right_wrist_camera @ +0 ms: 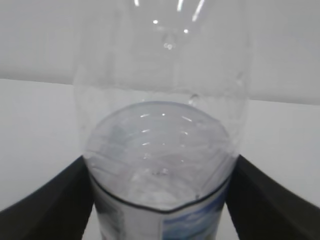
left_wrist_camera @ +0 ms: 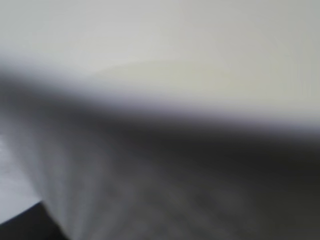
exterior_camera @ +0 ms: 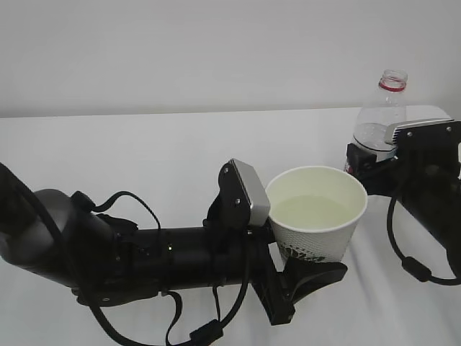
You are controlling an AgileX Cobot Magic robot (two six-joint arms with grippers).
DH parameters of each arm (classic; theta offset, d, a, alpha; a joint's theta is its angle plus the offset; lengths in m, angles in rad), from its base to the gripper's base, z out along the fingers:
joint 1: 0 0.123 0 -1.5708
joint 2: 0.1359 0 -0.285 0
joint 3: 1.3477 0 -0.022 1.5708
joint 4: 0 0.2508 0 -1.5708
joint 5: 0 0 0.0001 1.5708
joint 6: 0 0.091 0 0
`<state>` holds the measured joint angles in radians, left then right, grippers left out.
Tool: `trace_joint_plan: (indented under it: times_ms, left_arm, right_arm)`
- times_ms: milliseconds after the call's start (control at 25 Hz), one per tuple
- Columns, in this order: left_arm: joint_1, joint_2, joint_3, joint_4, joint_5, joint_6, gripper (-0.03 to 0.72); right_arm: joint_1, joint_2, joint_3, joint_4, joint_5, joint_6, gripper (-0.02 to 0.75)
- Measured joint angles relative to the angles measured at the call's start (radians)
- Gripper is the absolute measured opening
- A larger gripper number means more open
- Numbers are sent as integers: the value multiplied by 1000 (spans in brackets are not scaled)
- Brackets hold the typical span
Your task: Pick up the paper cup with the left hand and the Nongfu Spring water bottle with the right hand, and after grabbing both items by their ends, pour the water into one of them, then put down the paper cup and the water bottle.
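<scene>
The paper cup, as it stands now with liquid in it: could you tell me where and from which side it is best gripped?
Grip the paper cup low on its tapered wall, from the side, keeping it upright. Its mouth is open and holds water, so squeezing the rim or tilting risks a spill. The left gripper already sits there.
</scene>
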<state>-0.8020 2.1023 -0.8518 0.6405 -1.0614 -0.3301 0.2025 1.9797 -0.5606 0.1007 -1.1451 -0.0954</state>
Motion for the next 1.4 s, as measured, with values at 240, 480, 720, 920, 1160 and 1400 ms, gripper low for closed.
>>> trace_joint_plan:
  times_ms: [240,480,720,920,1160,1400]
  left_arm:
    - [0,0,0,0,0,0,508]
    - [0,0,0,-37,0,0,508]
    - [0,0,0,-119,0,23,508]
    - [0,0,0,-180,0,52,508]
    - [0,0,0,-264,0,56,508]
    - [0,0,0,-341,-2,121,508]
  right_arm:
    - [0,-46,49,0,0,0,606]
    - [0,-138,124,0,0,0,606]
    - [0,-231,216,0,0,0,606]
    - [0,-302,282,0,0,0,604]
    - [0,-366,333,0,0,-2,596]
    - [0,-441,365,-19,0,-6,595]
